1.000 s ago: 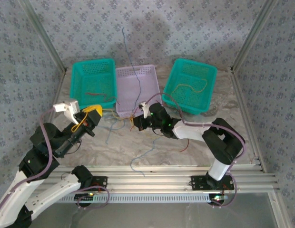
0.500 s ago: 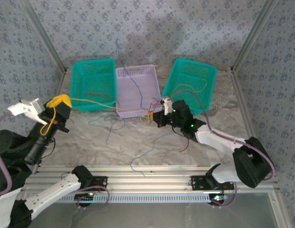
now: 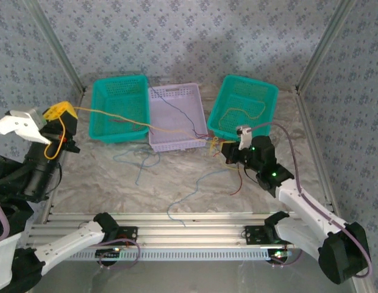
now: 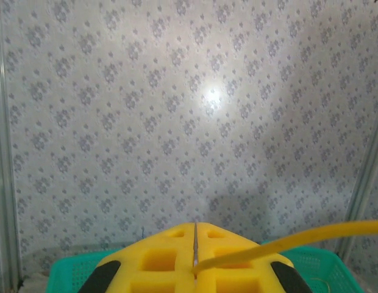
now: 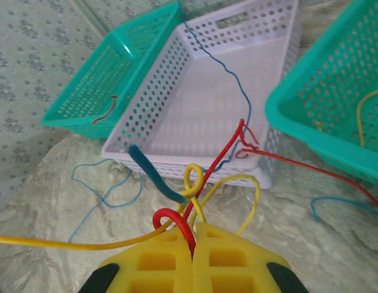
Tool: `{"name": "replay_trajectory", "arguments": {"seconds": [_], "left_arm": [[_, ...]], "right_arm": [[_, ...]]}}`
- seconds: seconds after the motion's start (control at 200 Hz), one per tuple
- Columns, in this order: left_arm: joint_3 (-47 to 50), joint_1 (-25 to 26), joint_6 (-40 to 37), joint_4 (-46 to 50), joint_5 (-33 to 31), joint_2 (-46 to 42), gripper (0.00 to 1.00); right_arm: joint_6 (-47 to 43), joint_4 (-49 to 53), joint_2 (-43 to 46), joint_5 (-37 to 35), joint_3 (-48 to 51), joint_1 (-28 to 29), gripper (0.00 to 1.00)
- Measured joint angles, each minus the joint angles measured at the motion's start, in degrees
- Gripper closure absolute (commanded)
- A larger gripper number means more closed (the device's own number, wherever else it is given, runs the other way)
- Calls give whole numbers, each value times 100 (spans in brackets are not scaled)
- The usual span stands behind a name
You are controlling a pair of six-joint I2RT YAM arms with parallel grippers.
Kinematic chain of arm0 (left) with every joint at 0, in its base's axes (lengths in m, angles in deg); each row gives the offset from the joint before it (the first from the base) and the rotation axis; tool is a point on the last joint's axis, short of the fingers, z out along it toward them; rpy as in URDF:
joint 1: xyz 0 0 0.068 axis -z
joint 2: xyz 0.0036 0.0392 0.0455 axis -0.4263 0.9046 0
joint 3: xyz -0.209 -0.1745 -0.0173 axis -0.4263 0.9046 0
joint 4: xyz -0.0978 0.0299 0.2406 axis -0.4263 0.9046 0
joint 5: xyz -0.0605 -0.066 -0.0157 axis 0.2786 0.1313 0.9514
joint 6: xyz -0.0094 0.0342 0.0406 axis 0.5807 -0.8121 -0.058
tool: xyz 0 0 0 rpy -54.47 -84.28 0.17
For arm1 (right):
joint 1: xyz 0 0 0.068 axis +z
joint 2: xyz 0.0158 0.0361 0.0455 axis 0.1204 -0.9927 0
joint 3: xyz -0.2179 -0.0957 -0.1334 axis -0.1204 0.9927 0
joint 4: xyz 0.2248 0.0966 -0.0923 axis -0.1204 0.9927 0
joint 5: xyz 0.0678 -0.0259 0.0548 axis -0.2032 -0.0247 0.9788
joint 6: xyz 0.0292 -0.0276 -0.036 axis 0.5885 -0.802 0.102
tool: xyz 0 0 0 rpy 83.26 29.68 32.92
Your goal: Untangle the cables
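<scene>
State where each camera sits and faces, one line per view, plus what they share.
Top external: above and behind the robot, looking down at the table and lilac basket; left tool and right tool show.
Left wrist: on the left wrist, facing the patterned wall; its own tool shows, shut on the yellow cable.
Right wrist: on the right wrist, looking down at the lilac basket; its own tool shows, shut on the red cable.
Shared: all show the yellow cable.
</scene>
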Motion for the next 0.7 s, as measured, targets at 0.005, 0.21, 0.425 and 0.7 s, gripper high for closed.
{"name": "replay_trajectory", "arguments": {"seconds": [0.005, 0.21, 0.425, 0.7], "left_arm": [[-9, 0, -4, -4, -2, 4, 100], [-315, 0, -291, -358, -308, 254, 100], [-671, 0, -262, -466, -166, 793, 100], [-1587, 0, -131, -597, 1088, 2382, 100]], "right_arm": [[2, 11, 4, 0, 7, -7, 97], [142, 450, 39, -249, 94, -262, 96], [280, 706, 142, -326, 136, -520, 99], [402, 702, 881, -407, 463, -522, 100]]}}
